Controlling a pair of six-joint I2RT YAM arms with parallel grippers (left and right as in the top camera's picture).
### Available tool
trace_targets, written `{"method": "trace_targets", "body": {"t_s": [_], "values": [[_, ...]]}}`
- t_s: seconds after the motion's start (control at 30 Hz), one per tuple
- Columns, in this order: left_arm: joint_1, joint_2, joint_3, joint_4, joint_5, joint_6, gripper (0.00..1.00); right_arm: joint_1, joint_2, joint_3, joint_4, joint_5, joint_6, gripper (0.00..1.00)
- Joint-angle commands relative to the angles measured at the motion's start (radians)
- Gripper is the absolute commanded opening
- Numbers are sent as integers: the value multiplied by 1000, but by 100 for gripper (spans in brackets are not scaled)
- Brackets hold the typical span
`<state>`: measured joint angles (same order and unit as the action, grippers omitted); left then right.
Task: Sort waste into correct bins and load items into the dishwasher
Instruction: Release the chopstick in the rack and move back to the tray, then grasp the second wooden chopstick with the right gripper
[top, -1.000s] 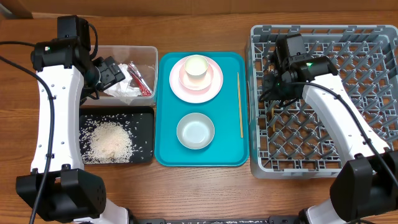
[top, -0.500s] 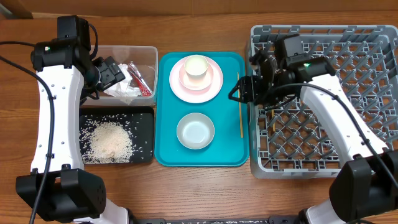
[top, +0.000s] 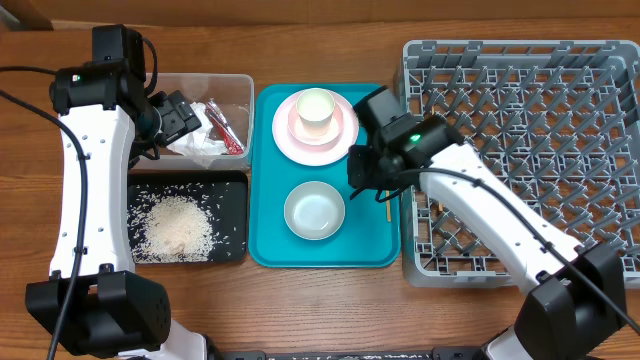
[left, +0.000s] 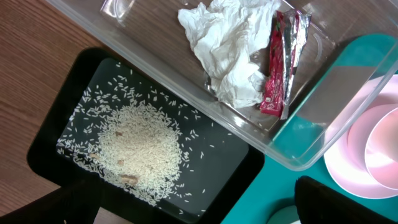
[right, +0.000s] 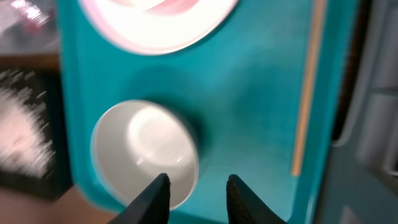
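Right wrist: chopstick (right: 308, 93) seemingly runs top-to-bottom.

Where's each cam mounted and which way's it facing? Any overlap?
Overhead: above table, straight down; left arm, right arm show.
Left wrist: over clear tub and black tray, looking down; left fingers at bottom edge.
Right wrist: over teal tray, looking down at grey bowl, chopstick; right fingers at bottom.
Shared: pink plate, all three.

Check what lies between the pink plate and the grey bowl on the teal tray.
Nothing: only bare teal tray separates the pink plate from the grey bowl, plain in the overhead view.
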<state>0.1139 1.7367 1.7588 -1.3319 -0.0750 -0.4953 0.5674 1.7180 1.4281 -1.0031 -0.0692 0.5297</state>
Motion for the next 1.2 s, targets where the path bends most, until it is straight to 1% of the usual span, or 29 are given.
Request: {"method": "trace_targets", "body": {"t_s": [0.0, 0.13, 0.2, 0.3, 0.47, 0.5, 0.6, 0.67, 1.0, 1.17], "values": [[3, -3, 23, 1, -3, 1, 100, 34, 2, -24, 6, 267, 160, 30], [3, -3, 23, 1, -3, 1, 100, 39, 21, -65, 50, 285, 163, 27], [3, -3, 23, 1, -3, 1, 100, 39, 35, -92, 84, 303, 163, 23], [3, -3, 23, 1, -3, 1, 100, 39, 67, -110, 107, 348, 151, 23], [3, -3, 23, 1, -3, 1, 100, 38, 104, -124, 128, 445, 147, 26], [3, -3, 23, 1, -3, 1, 100, 38, 107, -127, 135, 457, 146, 29], [3, -3, 23, 1, -3, 1, 100, 37, 111, -142, 178, 461, 105, 36], [3, -3, 23, 1, -3, 1, 100, 37, 111, -157, 205, 457, 91, 38], [3, -3, 23, 1, -3, 1, 100, 37, 130, -215, 256, 446, 91, 39], [3, -3, 23, 1, -3, 1, 100, 37, 140, -265, 344, 407, 91, 39]]}}
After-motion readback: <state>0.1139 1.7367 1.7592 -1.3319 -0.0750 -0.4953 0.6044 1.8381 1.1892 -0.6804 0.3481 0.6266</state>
